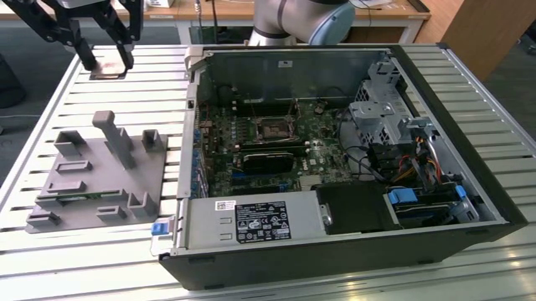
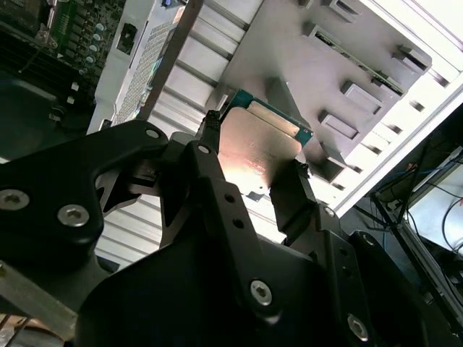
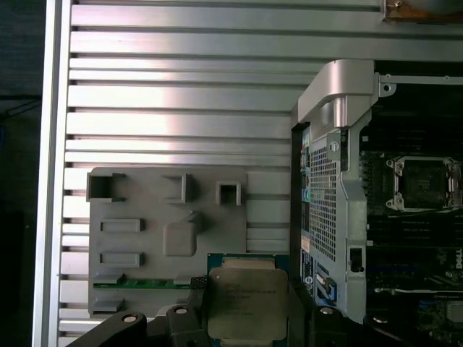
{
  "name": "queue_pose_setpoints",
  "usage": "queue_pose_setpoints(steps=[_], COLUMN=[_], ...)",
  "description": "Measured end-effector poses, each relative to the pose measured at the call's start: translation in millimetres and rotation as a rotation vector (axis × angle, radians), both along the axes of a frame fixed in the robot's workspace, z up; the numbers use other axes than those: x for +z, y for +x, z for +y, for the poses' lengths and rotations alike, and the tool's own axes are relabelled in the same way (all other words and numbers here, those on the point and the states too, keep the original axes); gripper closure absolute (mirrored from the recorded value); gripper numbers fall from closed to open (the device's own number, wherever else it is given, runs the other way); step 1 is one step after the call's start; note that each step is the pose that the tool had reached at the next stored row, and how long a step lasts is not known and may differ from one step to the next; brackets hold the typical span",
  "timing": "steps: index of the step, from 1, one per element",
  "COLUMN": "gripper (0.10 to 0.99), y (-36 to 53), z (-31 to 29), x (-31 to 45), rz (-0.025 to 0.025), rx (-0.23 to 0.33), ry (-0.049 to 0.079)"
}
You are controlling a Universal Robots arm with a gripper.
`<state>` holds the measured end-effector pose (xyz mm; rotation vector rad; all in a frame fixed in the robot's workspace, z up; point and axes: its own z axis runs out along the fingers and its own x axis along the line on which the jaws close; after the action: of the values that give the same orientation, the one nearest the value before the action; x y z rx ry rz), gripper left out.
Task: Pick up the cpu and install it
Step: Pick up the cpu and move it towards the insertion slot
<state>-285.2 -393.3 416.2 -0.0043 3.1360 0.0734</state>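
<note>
While poised over the far part of the slatted table (image 1: 150, 94), at the exterior view's upper left, held the chip (image 1: 107, 69) level in the claw (image 1: 107, 63). Pinched it narrowly by two opposite edges, one black finger (image 1: 84, 56) against each side, with the middle of the chip bare between them. Showed the same grip in both wrist views: in the first wrist view, the silver-grey top and thin pale rim of the chip (image 3: 246, 303) in plain sight between the finger links; in the second wrist view, the shiny face of the chip (image 2: 264, 144) with a warm glare and a greenish edge along one side. Had the chip hanging well above the slats, not resting on them. Had the chip outside the open computer case (image 1: 335, 266), off to the exterior view's left of its wall, and well apart from the silver-framed socket (image 1: 270, 127) on the green board inside. Saw the grey block plate (image 1: 92, 182) on the same table, beside the case and nearer the camera than the claw. Found plate (image 3: 166, 238) and socket (image 3: 423, 181) in the first wrist view too.
</note>
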Motion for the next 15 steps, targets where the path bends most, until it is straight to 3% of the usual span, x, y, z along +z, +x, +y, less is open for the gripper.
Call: queue_pose_setpoints(steps=[15], gripper=[0.557], y=[15.9], z=[0.0], x=[-0.7], rz=[0.0], rx=[0.0], ry=[0.0])
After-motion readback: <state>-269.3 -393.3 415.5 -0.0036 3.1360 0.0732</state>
